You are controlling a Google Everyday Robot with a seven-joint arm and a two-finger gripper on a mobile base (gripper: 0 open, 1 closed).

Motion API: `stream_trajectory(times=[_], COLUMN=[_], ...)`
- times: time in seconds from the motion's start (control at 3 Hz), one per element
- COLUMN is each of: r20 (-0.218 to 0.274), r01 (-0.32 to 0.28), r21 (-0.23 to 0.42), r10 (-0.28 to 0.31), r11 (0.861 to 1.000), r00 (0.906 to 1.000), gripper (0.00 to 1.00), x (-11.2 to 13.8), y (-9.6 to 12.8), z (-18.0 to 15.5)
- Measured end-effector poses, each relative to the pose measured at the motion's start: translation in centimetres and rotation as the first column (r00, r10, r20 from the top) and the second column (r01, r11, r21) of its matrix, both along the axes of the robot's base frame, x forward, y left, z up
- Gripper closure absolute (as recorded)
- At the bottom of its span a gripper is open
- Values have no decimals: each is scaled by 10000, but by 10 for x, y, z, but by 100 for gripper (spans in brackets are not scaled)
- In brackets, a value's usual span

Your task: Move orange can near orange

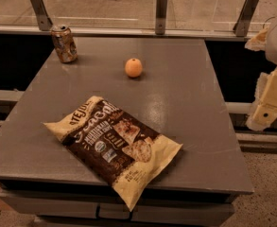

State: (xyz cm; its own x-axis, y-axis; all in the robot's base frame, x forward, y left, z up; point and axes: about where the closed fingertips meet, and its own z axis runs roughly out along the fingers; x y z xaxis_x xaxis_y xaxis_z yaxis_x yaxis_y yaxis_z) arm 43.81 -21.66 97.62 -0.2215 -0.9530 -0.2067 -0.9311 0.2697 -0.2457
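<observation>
**Can stands well apart from the fruit**

The orange can (64, 43) stands upright at the table's (213, 126) 11 o'clock corner, well apart from the orange (134, 67) near 12. The gripper (269, 103) hangs off the 3 o'clock edge, and I cannot tell its state. A long cross-table reach could tip the can or set the orange rolling. The chip bag (114, 145) at 6 shows "ATE JUL"; the can's label is unreadable.

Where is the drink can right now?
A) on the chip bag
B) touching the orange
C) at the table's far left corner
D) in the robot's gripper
C: the orange can stands upright at the far left corner of the table, apart from the orange, while the gripper is off beside the table's right edge, away from the can.
</observation>
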Motion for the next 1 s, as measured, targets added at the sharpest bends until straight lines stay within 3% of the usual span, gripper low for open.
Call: stream_trajectory(times=[0.67, 1.0], r20=[15, 177], r01=[-104, -1205], r21=[276, 1226], r10=[103, 1192], r11=[9996, 9851], r00=[9999, 9927], gripper=[0, 0], x=[6, 38], y=[4, 45], z=[-3, -19])
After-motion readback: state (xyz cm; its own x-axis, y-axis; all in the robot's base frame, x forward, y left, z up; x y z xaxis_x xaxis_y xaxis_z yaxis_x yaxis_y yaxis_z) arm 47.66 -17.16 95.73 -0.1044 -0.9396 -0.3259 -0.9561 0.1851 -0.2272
